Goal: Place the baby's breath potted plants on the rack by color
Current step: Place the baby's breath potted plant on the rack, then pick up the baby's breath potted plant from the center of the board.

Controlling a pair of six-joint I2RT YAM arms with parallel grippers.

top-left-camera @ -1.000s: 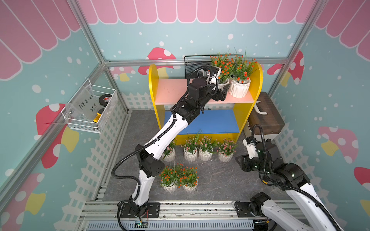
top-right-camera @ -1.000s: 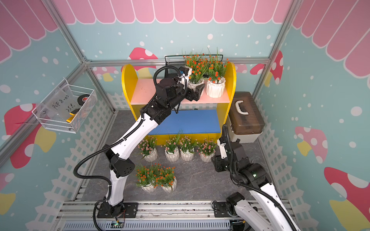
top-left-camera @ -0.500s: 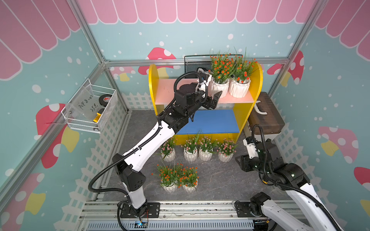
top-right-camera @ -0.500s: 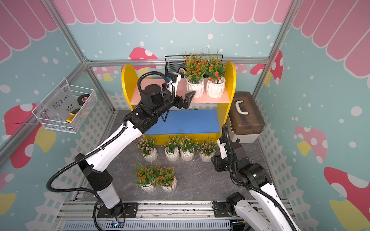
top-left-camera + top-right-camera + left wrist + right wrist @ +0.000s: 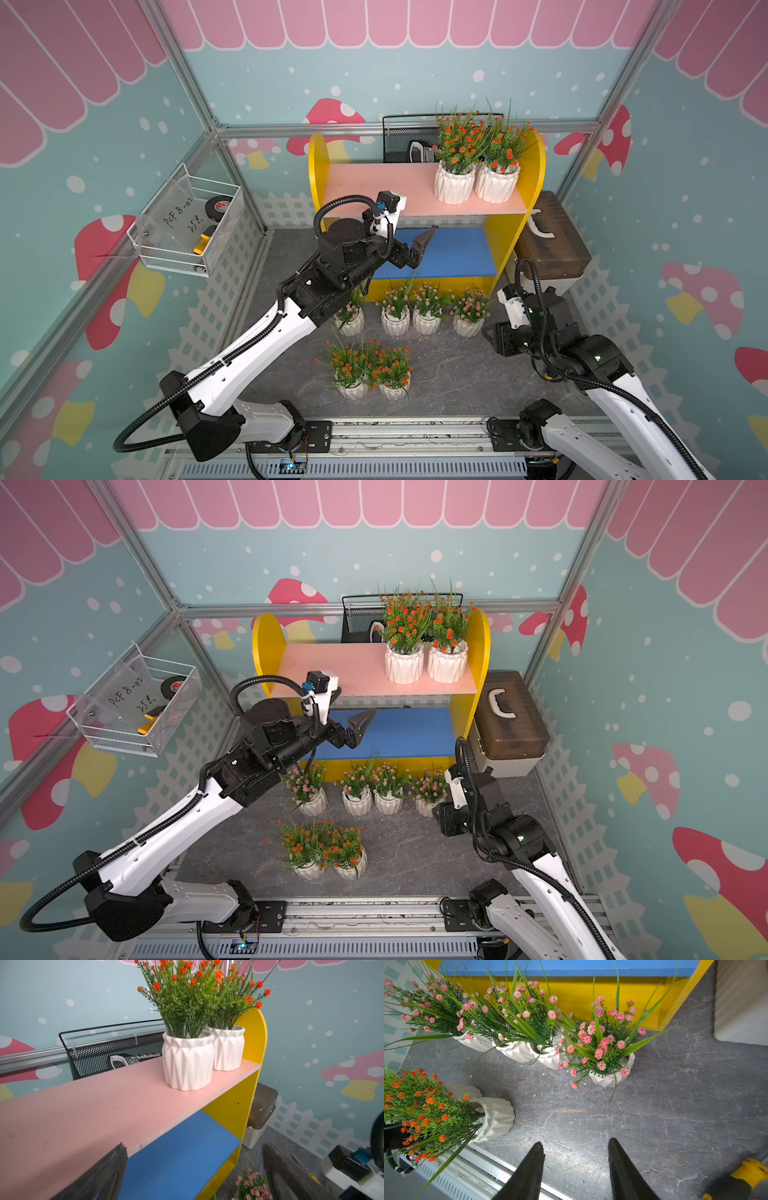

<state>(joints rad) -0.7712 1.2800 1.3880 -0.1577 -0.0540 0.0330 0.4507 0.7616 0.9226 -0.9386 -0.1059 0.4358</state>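
Before the rack (image 5: 374, 185), left jaws wide apart, empty; right jaws partly apart above the floor (image 5: 654, 1109), empty.

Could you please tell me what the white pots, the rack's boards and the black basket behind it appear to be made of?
White pots: probably matte ceramic or plaster; faceted, chalky, with tiny pits.
Rack boards: likely painted wood or fibreboard; flat, matte, scuffed, with a paler cut edge.
Black basket: metal mesh on a wire frame, dark coated.
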